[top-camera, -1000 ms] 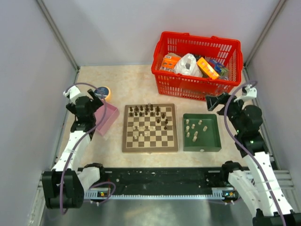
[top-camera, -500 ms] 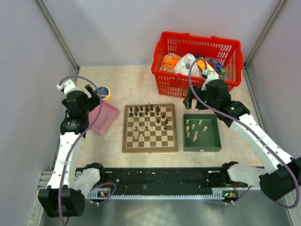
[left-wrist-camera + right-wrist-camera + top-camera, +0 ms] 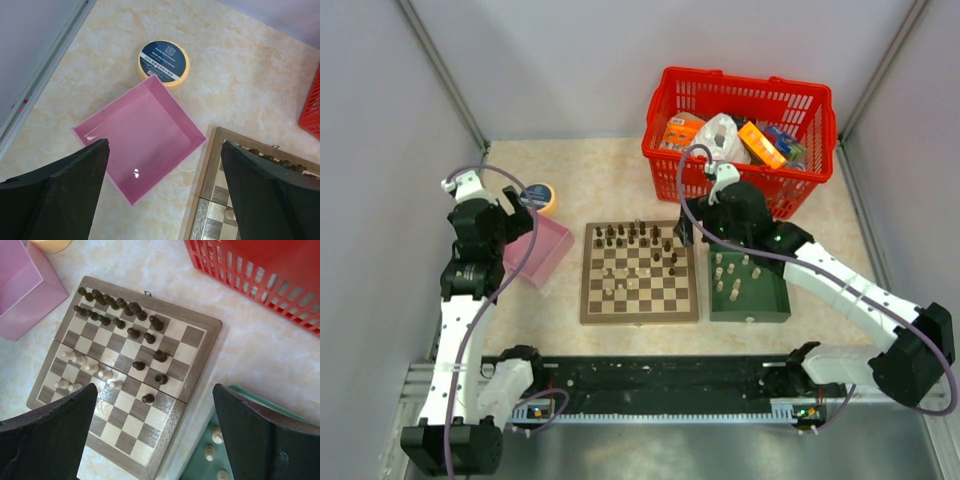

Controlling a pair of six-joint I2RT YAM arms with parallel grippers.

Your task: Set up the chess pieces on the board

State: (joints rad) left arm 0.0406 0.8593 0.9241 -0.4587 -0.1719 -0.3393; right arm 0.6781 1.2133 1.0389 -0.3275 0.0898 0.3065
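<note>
Left gripper (image 3: 165, 145) splayed wide above pink box (image 3: 542, 252) | board (image 3: 639, 272) centred on beige marbled table (image 3: 600, 180), chess pieces (image 3: 160, 356) mostly on its far rows | right gripper (image 3: 155, 387) wide, empty, over board's far-right corner | green tray (image 3: 750, 318) | red basket (image 3: 720, 190) | grey walls (image 3: 570, 60)

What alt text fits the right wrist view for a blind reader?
A wooden chessboard from above, between the black fingers of the open right gripper; dark pieces crowd its far side, pale pieces its left. A pink box, red basket and green tray edge the frame.
</note>
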